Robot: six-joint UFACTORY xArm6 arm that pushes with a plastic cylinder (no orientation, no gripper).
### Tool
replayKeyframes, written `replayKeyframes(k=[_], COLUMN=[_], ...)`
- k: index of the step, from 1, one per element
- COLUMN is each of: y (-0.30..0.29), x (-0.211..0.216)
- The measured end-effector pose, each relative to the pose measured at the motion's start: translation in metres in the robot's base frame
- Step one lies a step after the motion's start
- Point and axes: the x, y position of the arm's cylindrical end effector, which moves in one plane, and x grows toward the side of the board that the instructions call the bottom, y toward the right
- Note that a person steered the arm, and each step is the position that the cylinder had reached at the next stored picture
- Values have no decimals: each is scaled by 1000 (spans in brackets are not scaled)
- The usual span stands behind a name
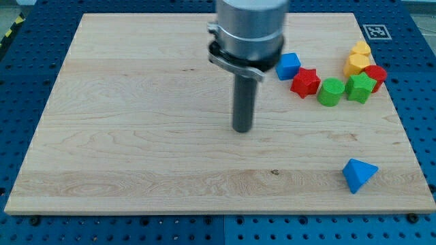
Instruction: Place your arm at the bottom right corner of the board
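My tip (242, 128) rests on the wooden board (136, 136) near its middle, well to the left of and above the bottom right corner. A blue triangular block (358, 175) lies near the bottom right corner, to the right of and below the tip. The arm's grey body hangs from the view's top above the rod.
A cluster sits at the upper right: a blue cube (288, 66), a red star (305, 82), a green cylinder (331, 92), a green star (360, 88), a red block (375, 73) and two yellow blocks (356, 63). A marker tag (373, 31) is at the top right corner.
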Motion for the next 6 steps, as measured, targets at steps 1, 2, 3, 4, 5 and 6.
replayKeyframes(k=[1,2,3,4,5,6], y=[76,165,240,274,262,212], x=[-12,-24,6,63,112,117])
